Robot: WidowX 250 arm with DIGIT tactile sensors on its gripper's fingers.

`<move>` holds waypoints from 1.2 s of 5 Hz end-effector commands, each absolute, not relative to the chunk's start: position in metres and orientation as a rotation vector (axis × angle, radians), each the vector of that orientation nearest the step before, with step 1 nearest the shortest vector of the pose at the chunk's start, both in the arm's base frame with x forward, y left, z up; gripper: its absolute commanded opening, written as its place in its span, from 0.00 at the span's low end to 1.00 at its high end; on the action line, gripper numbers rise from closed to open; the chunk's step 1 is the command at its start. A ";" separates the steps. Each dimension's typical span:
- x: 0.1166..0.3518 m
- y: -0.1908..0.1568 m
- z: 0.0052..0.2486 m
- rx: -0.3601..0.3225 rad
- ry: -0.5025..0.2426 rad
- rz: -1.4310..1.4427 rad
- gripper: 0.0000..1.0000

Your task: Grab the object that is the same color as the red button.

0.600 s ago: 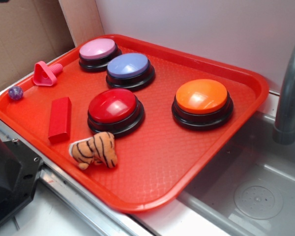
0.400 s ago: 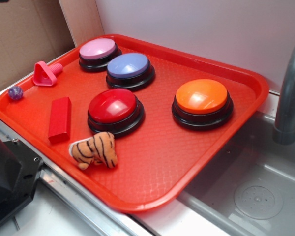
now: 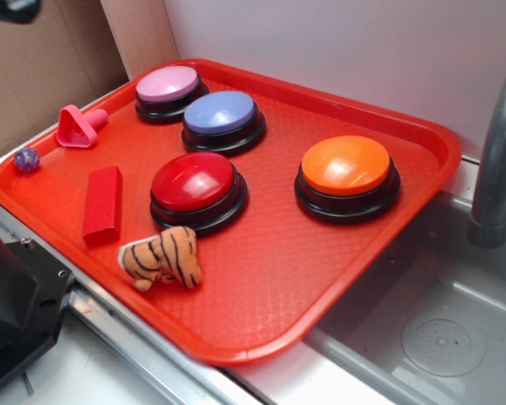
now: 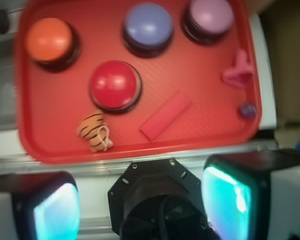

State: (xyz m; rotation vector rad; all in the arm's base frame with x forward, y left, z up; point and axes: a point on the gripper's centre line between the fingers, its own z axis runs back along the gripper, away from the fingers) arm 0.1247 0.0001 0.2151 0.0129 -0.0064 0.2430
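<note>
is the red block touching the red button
Apart. In the exterior view a strip of bare tray shows between the red block and the red button; the wrist view shows the same gap.

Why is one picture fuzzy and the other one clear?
The wrist view is soft all over, so the red button and red block have smeared edges; the exterior view is sharp, with shiny glare spots on the orange button.
</note>
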 end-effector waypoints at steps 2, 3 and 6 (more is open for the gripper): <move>0.147 0.051 0.152 0.056 -0.032 0.753 1.00; 0.153 0.059 0.123 0.101 -0.026 0.862 1.00; 0.160 0.079 0.033 0.007 -0.089 1.035 1.00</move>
